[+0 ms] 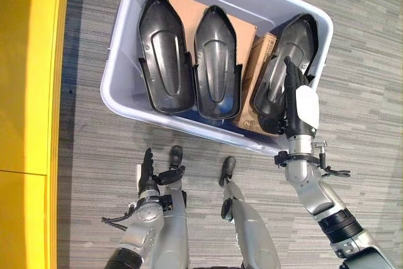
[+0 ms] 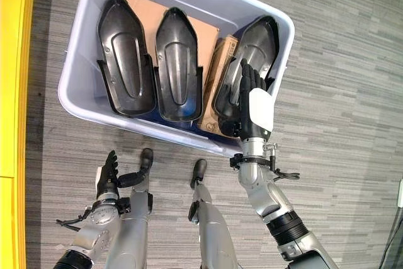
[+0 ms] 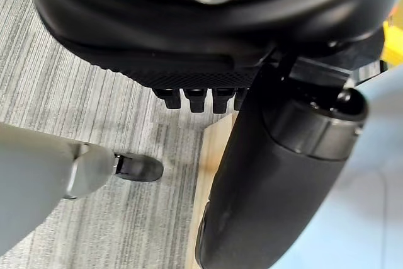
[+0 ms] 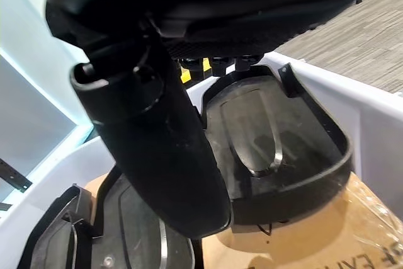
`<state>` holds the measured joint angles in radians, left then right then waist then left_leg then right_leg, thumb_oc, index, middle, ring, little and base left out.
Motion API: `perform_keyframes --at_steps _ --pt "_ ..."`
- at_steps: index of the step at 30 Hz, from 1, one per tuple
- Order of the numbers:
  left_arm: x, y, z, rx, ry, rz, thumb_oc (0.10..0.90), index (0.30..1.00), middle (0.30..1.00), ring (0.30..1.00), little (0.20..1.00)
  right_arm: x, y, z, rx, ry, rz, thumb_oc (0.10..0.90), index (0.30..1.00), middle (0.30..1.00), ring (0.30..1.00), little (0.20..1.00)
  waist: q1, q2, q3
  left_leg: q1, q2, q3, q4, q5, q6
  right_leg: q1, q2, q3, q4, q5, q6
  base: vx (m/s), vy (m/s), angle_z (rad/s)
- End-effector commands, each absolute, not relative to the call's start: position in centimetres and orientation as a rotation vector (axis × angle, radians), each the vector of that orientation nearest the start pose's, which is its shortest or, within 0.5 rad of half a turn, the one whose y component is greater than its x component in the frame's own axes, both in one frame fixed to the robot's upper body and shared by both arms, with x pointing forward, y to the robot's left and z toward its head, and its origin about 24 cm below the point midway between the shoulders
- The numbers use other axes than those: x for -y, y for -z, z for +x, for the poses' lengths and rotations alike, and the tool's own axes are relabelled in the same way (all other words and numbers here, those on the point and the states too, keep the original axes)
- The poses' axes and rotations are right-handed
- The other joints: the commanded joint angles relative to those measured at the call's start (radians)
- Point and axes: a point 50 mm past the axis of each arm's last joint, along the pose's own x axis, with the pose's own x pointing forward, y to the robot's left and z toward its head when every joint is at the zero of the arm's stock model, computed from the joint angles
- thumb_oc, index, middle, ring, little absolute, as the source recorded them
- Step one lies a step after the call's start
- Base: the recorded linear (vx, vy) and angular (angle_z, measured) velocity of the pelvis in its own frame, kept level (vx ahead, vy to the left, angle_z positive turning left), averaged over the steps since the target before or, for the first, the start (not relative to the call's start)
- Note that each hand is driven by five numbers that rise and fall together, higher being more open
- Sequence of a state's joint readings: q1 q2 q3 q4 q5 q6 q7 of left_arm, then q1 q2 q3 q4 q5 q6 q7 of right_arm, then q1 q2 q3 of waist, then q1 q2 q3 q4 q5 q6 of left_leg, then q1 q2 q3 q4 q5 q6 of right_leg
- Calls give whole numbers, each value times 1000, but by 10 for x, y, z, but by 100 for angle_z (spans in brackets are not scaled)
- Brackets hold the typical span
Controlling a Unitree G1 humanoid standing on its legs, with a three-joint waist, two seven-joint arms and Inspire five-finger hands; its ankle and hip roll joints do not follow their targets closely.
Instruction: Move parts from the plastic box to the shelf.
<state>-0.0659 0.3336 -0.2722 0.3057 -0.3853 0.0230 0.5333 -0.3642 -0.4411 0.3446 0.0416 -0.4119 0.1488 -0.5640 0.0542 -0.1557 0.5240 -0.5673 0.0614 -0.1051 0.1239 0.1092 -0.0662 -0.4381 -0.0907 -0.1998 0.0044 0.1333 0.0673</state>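
Note:
A pale plastic box stands on the carpet and holds three black moulded parts on cardboard. The left part and the middle part lie side by side. The right part leans against the box's right wall. My right hand reaches over the box's near rim, its straight fingers lying along the near end of the right part; it is open and grips nothing. My left hand hangs low, short of the box, open and empty.
A yellow panel runs along the left side. Grey striped carpet surrounds the box, with free floor to its right.

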Motion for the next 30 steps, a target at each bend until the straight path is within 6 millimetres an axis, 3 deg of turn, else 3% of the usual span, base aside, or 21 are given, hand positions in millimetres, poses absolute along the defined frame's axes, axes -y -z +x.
perform_keyframes --at_steps 1,13,30 --pt "-206 7 237 -258 -391 93 900 1000 1000 1000 1000 159 -162 298 631 330 -863 900 1000 1000 1000 1000 -1 -20 -4 -22 -18 13 159 -141 37 5 -97 22 128 -100 93 0 0 0" --pt "-205 8 234 -264 -379 94 900 1000 1000 1000 1000 158 -158 300 610 328 -854 900 1000 1000 1000 1000 -10 3 -4 -144 -36 0 305 -198 53 -129 -102 33 287 -166 74 5 5 3" --pt "-203 6 233 -254 -385 95 900 1000 1000 1000 1000 168 -154 300 582 382 -881 900 1000 1000 1000 1000 -22 29 -4 -222 -42 3 353 -209 59 -226 -109 43 361 -194 62 2 -1 -1"
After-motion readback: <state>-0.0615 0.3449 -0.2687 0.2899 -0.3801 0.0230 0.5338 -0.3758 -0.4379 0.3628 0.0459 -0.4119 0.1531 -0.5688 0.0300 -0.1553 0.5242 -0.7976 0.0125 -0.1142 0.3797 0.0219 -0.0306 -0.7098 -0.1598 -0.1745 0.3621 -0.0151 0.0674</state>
